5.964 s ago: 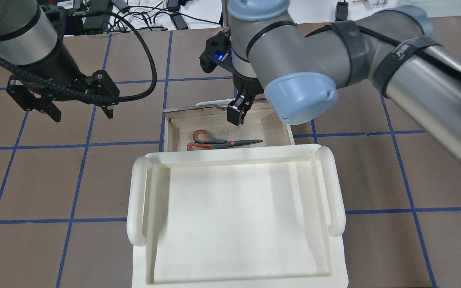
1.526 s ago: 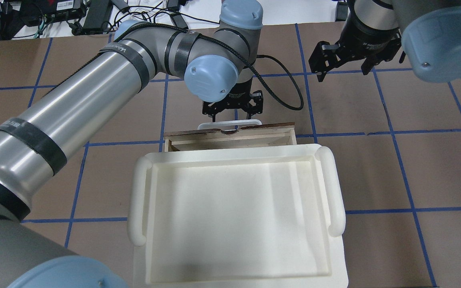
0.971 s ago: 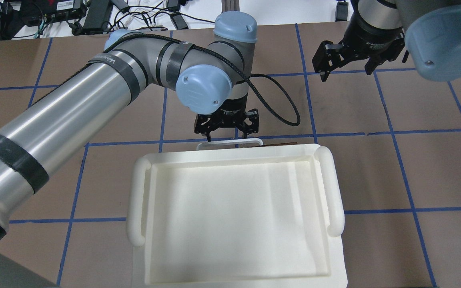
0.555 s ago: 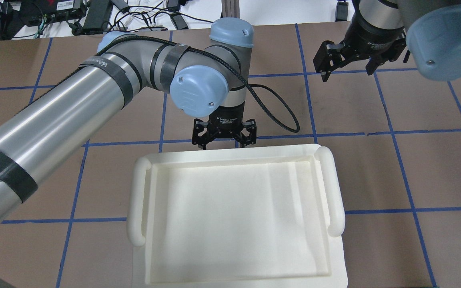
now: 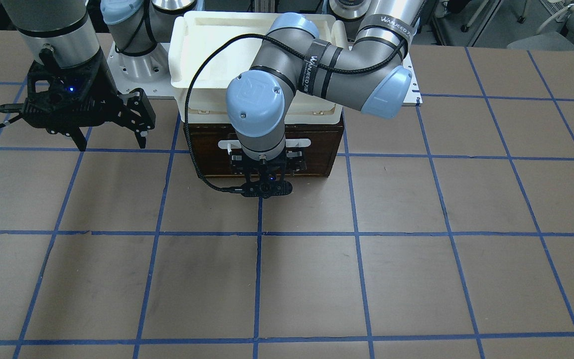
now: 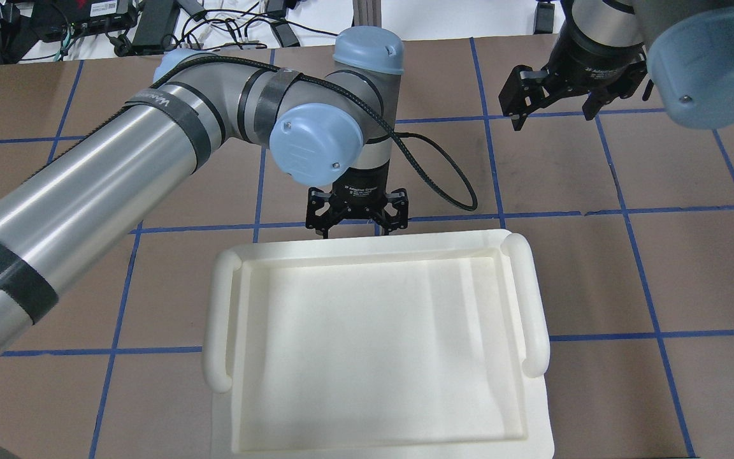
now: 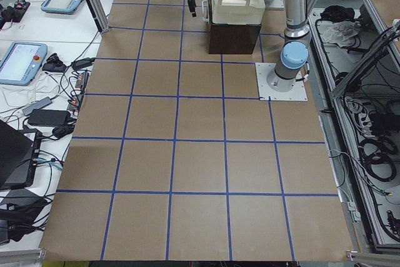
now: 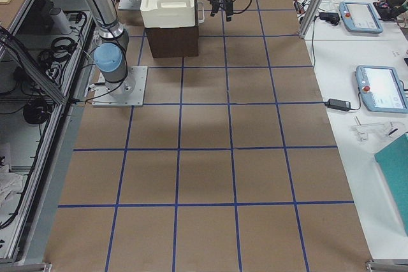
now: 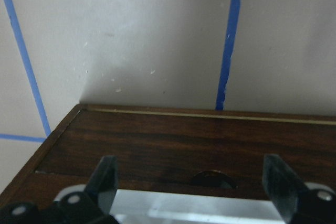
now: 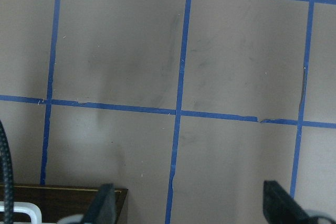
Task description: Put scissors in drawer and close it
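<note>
Grippers, two, and you see both with fingers spread apart. Nearest, the left gripper [image 6: 358,229] sits at the one drawer [image 5: 207,160], fingers wide at its white bar handle [image 9: 184,208], clamping nothing. You have the drawer shut flush, with the scissors out of sight. One white bin [image 5: 187,99] rests on top. The right gripper [image 5: 111,142] hangs aside, empty.

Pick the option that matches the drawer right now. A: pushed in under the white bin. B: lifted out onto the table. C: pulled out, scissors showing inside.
A: the drawer shows only its dark front below the white bin, with no pale interior in any view, and the left gripper is open at its handle.
</note>
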You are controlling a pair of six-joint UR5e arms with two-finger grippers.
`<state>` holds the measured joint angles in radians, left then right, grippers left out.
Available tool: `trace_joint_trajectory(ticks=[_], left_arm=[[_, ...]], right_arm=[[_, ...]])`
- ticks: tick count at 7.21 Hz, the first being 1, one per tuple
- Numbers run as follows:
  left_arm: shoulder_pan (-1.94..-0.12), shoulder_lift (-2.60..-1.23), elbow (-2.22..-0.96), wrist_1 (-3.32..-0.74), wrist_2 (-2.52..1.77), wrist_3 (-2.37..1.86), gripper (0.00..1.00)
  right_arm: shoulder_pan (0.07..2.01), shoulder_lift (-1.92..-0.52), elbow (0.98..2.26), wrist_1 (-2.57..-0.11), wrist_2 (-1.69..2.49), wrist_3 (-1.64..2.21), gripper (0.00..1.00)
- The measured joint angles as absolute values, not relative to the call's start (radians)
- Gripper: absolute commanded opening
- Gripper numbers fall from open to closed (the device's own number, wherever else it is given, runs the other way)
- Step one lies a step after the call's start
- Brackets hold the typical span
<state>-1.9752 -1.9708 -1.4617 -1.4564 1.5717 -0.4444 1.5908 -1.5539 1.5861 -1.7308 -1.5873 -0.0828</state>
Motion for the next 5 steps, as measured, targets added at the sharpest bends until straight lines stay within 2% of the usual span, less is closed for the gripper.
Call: trace_joint_trajectory(ticks=[2, 5], left_arm=[[-1.964, -1.895, -1.459, -1.378, 1.577, -0.418, 1.00], [-1.890, -1.691, -1.510, -1.438, 1.574, -0.372, 1.00]], right_arm=[[1.590, -1.554, 1.586, -1.730, -1.587, -0.083, 1.00], [1.590, -1.554, 1.586, -1.727, -1.587, -0.082, 1.00]])
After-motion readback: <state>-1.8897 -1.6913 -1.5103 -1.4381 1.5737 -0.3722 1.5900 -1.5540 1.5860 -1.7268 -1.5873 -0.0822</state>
